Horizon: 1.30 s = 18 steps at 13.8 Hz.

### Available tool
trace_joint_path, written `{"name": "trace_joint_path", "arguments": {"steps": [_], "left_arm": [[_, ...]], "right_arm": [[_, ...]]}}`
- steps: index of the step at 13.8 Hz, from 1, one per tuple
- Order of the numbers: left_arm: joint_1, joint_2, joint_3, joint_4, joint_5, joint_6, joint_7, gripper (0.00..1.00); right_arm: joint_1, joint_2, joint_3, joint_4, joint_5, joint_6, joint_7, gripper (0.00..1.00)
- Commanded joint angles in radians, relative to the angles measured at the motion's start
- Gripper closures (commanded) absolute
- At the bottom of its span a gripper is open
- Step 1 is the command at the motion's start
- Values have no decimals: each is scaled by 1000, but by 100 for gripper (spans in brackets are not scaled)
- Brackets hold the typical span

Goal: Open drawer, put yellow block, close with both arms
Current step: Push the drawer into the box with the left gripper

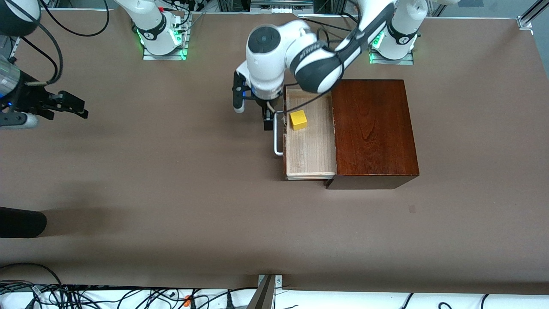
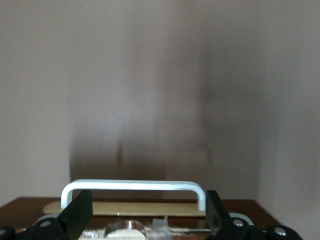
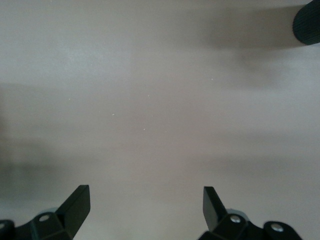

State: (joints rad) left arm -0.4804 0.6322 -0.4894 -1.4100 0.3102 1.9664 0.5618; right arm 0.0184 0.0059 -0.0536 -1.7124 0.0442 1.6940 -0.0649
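Observation:
The dark reddish-brown box (image 1: 373, 128) stands toward the left arm's end of the table. Its pale wood drawer (image 1: 309, 150) is pulled out toward the right arm's end. The yellow block (image 1: 298, 119) lies in the drawer. My left gripper (image 1: 253, 115) is open and empty, just in front of the drawer by the white loop handle (image 1: 278, 133). In the left wrist view the handle (image 2: 132, 185) spans between the open fingertips of my left gripper (image 2: 147, 212). My right gripper (image 1: 79, 106) is open and empty over bare table at the right arm's end; it also shows in the right wrist view (image 3: 146, 200).
A black rounded object (image 1: 21, 223) juts in at the right arm's end, nearer to the front camera. Cables (image 1: 128, 296) run along the table's near edge. The brown tabletop (image 1: 171, 171) lies in front of the drawer.

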Motion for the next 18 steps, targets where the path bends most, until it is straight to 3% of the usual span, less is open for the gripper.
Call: {"name": "trace_joint_path", "arguments": {"steps": [1,8,18], "left_arm": [[-18,53,9,43,56,-3,49,0],[-15,69,15,29,81,-49,-68,0],[34,46,28,22,90,-145,33,0]], "right_arm": [[-32,-3,17,16,14,-54,-7,0],[-31,0,21,37,17,-60,-10,0],[-25,3,26,51,14,-63,-10,0]]}}
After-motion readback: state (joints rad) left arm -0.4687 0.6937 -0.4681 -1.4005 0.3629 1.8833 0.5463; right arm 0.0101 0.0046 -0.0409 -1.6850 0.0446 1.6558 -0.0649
